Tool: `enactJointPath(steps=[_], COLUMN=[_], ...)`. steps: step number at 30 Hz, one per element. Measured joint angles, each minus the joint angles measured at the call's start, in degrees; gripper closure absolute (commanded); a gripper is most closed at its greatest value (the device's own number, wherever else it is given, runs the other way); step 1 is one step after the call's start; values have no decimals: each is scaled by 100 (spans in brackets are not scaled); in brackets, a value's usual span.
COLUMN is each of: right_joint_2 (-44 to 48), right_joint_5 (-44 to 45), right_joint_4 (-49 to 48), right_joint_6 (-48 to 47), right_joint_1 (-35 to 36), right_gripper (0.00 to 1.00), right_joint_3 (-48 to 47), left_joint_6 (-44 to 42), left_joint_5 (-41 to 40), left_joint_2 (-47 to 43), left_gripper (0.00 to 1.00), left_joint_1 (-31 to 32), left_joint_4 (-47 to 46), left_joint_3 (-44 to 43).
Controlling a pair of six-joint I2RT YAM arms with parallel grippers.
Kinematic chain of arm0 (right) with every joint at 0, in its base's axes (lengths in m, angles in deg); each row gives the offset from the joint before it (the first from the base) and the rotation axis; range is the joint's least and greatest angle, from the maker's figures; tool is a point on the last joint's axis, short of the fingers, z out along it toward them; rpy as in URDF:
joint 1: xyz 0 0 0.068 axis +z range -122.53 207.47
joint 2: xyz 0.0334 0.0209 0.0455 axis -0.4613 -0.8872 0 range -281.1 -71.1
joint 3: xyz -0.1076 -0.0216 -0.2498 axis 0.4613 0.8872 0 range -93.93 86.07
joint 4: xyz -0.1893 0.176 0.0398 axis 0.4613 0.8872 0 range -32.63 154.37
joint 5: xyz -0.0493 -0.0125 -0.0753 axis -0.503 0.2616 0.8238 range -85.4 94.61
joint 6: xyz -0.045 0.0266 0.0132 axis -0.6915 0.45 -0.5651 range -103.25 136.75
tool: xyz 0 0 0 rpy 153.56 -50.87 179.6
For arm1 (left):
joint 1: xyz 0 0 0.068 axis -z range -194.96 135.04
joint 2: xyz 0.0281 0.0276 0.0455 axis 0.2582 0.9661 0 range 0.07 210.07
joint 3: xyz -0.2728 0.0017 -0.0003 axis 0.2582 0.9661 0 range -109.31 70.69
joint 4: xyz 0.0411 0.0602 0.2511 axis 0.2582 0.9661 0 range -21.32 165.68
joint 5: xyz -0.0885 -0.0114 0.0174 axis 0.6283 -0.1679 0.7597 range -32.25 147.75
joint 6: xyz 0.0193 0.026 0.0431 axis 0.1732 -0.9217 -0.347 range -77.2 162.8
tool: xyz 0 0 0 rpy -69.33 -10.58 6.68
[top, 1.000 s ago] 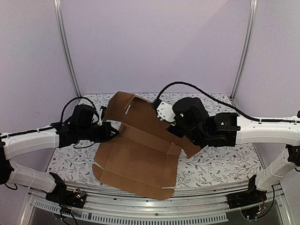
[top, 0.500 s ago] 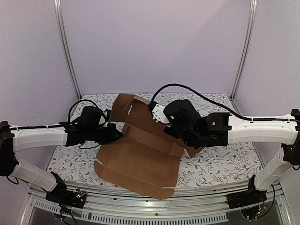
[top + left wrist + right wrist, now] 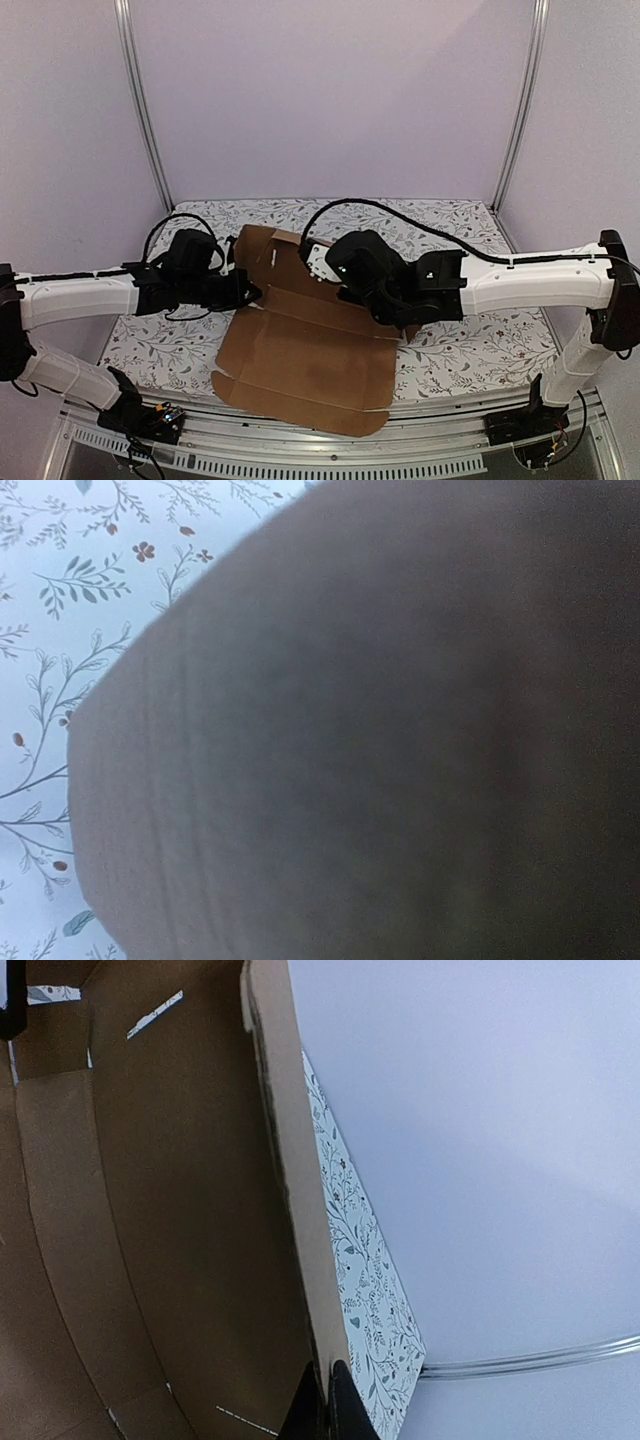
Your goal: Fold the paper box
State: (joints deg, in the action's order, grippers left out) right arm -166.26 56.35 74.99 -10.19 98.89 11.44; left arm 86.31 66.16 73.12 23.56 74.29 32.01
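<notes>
Folding the walls up looks like the step in hand: the box (image 3: 300,360) lies in the middle of the surface (image 3: 460,350), mostly flat, back panel (image 3: 262,250) tipped up at 12 o'clock, right claw (image 3: 322,1407) clamped on a wall (image 3: 290,1210) edge at its 12 o'clock side, left claw (image 3: 243,292) closed at its 9 o'clock edge (can't tell if it's got cardboard). Next move probably calls for swinging that wall over its crease while the left pins the sheet. Versus a second ago, the right arm has swung in toward 9 o'clock, flap with it, and the left claw's nudged closer.
</notes>
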Motion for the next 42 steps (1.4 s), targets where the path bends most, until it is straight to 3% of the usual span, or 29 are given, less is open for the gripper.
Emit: enactJointPath(steps=[10,20,29,37,42], right_joint_2=[-238,-317,-131,114,411], right_joint_5=[0,-2,20,22,11], right_joint_4=[7,20,-564,-1255,-1633], right_joint_6=[-511,-920,-1521,-2168,-2527], right_joint_1=[22,48,98,181,291], right_gripper=[100,100,100,100,100], right_joint_3=[0,92,664,1150,1434], left_joint_6=[-723,-960,-938,-942,-935], left_joint_5=[295,291,-654,-1475,-1528], left_joint_2=[-929,-2149,-3099,-3029,-2785], left_gripper=[100,94,97,100,100], left_joint_1=[2,4,4,4,-87], left_joint_4=[992,1923,2387,2234,1853], left_joint_3=[4,-68,-240,-197,210])
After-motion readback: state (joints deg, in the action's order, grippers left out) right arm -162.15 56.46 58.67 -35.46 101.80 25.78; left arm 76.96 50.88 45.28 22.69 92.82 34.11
